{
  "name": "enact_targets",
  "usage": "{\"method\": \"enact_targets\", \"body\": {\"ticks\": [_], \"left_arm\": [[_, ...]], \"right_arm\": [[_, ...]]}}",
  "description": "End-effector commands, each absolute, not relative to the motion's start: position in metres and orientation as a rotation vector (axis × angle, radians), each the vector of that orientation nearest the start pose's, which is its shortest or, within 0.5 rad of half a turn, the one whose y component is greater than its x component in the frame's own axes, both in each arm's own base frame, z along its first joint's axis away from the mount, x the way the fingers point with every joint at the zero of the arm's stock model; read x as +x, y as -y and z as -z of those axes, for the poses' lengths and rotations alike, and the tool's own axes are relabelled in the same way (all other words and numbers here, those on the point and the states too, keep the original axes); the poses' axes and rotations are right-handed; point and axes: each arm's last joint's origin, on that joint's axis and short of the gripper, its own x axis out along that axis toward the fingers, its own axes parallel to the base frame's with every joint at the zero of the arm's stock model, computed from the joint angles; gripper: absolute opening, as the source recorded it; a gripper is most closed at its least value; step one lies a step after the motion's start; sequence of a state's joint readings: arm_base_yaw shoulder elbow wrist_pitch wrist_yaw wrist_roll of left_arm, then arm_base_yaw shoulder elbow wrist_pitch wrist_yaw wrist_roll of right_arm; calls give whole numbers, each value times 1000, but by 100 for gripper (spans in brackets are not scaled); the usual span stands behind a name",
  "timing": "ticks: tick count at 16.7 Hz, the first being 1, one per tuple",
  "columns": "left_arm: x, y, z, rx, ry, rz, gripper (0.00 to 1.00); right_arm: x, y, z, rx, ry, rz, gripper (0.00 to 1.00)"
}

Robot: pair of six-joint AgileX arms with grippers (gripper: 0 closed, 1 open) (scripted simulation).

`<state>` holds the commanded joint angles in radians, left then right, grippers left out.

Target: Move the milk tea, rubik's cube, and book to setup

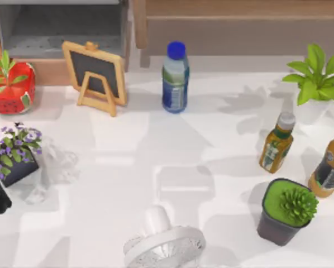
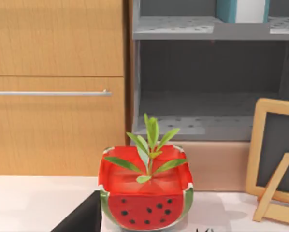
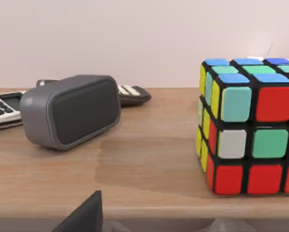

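Cube: black-edged rubik's cube with mixed stickers (image 3: 251,128) sits close to the right wrist camera, near the wooden shelf's front lip (image 3: 135,203).
Neighbour: grey rounded speaker (image 3: 69,111) is well apart from the cube, open wood between.
Risk: a sloppy approach probably nudges the cube off that lip.
Grippers: can't tell if either is apart or together.

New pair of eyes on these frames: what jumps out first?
Probably the rubik's cube in the right wrist view, bright stickers against a wooden shelf, with a grey speaker lying beside it, apart. Next, the watermelon-shaped planter in the left wrist view, in front of the cabinet; from above it stands at the table's far left, left of a small chalkboard easel.
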<state>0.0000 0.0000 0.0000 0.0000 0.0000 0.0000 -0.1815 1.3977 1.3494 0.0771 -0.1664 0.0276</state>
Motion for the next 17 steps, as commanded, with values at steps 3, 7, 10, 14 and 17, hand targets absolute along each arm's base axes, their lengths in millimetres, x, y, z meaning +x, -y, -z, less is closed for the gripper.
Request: {"method": "enact_targets", "body": {"ticks": [3,7,10,14,17], "left_arm": [[106,1,-160,0,0,0,100],[106,1,-160,0,0,0,100],[106,1,-160,0,0,0,100],[106,1,-160,0,0,0,100],[106,1,-160,0,0,0,100]], "right_arm": [[263,33,-391,3,12,6,100],[181,15,-334,-10,-5,6,100],[137,8,-276,-16,-10,4,100],[110,3,-204,-12,-2,2,100],[106,2,-170,-4,-1,0,100]]}}
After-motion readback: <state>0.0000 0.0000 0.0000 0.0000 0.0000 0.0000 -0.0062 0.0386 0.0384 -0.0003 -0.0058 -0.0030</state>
